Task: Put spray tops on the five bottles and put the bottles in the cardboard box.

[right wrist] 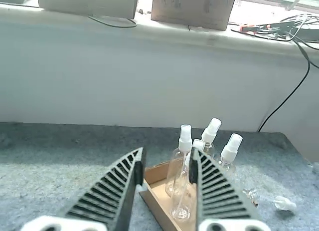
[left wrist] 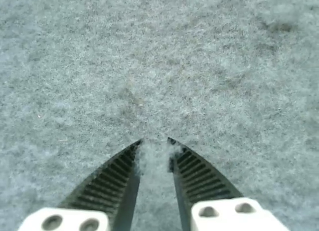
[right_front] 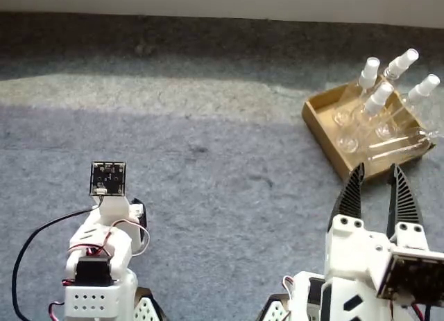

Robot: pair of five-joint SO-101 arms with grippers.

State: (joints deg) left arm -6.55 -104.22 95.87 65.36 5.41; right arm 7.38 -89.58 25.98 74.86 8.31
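On the grey counter (right_front: 208, 196), the cardboard box (right_front: 318, 120) holds four upright bottles (right_front: 361, 107) with white spray tops (right_front: 370, 66). A fifth bottle (right_front: 399, 144) lies on its side. The right claw (right_front: 377, 172) hangs partly open high above the counter, short of the box.

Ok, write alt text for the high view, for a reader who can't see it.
A cardboard box at the far right holds four upright bottles with spray tops and a fifth bottle lying down. The right gripper hangs open before it; the left arm sits apart.
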